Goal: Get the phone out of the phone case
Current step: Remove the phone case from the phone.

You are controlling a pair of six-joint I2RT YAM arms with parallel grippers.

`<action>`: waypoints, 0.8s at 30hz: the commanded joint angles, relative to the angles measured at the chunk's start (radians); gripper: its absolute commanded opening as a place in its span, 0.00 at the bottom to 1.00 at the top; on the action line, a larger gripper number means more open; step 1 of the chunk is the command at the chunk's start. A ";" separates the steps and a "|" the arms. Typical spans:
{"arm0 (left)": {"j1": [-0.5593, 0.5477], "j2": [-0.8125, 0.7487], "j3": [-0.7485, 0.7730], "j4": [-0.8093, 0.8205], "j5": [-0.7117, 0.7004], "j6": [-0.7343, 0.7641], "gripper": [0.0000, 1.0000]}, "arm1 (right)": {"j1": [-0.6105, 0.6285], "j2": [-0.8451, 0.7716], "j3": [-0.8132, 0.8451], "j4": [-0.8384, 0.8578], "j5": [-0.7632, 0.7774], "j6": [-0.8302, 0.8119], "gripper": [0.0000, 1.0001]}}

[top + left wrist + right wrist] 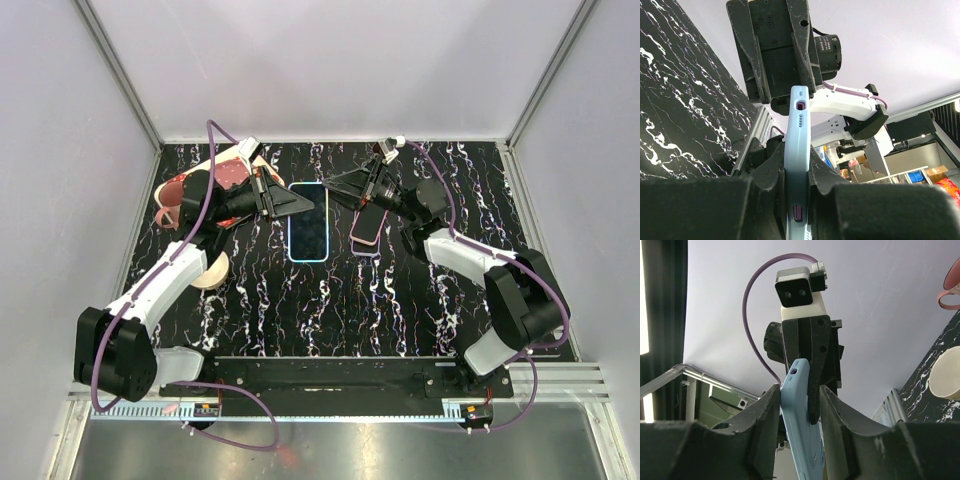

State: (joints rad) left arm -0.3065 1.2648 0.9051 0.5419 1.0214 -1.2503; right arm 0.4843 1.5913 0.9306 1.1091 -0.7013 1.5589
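The phone with its dark screen sits in a light blue case (308, 232), held above the middle of the black marbled table (330, 310). My left gripper (303, 205) is shut on the case's left edge. In the left wrist view the case (799, 140) stands edge-on, pinched between both fingers (830, 175). My right gripper (338, 186) is at the case's far right corner. In the right wrist view its jaws flank the case (802, 410) and one left-arm finger; the left jaw touches the case and a gap shows at the right jaw.
A second phone in a pink case (368, 230) lies on the table under my right arm. A pink cup and a flat red and cream tray-like thing are at the back left, with a beige bowl (210, 272) nearer. Grey walls enclose the table on three sides.
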 commanded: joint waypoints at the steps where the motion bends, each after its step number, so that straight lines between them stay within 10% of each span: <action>1: -0.003 -0.036 0.020 0.122 0.013 -0.029 0.00 | 0.007 -0.022 0.024 -0.006 -0.018 -0.037 0.43; 16: -0.011 -0.030 0.021 0.127 0.014 -0.031 0.00 | 0.033 0.006 0.063 -0.003 -0.029 -0.036 0.40; 19: -0.011 -0.027 0.025 0.127 0.014 -0.031 0.00 | 0.031 0.010 0.060 0.004 -0.026 -0.030 0.30; 21: -0.009 -0.027 0.023 0.125 0.011 -0.028 0.00 | 0.031 0.015 0.047 0.037 -0.014 0.003 0.01; 24: -0.013 -0.030 0.023 0.133 0.017 -0.023 0.00 | 0.031 0.051 0.016 0.192 0.037 0.203 0.00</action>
State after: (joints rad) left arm -0.3099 1.2648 0.9051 0.5552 1.0199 -1.2697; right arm 0.5041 1.5997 0.9554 1.1297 -0.6994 1.5650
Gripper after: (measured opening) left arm 0.155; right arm 0.056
